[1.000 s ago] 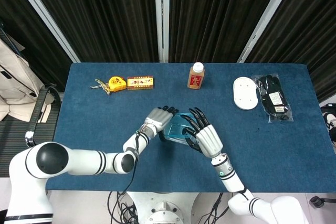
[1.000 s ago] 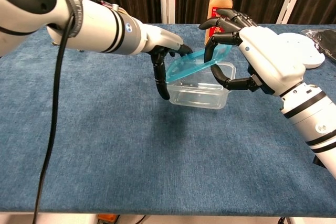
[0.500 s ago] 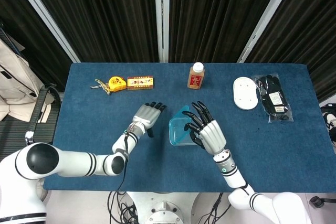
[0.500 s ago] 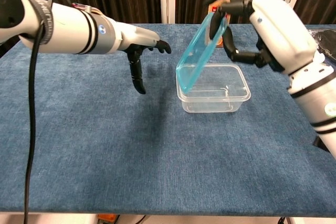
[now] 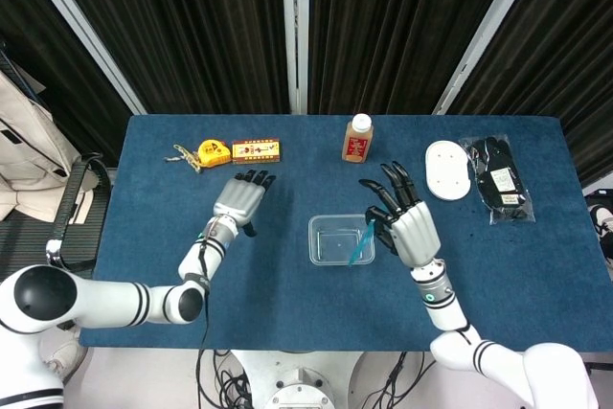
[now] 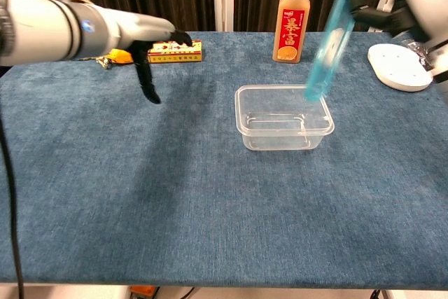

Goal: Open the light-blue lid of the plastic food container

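Translucent light-blue plastic lid [image 6: 330, 40] is lifted clear of the clear rectangular plastic food container [image 6: 283, 117], hanging nearly on edge above its right rim. My right hand [image 5: 410, 225] grips the lid by its upper end, so the lower corner dangles over the container without touching. Container sits open, mid-table on the blue cloth table [image 6: 175, 194]. My left hand [image 5: 238, 200] is well apart to the left, holding nothing, fingers spread. Orange juice bottle [image 6: 290, 22] stands behind the container, near the lid's swing.
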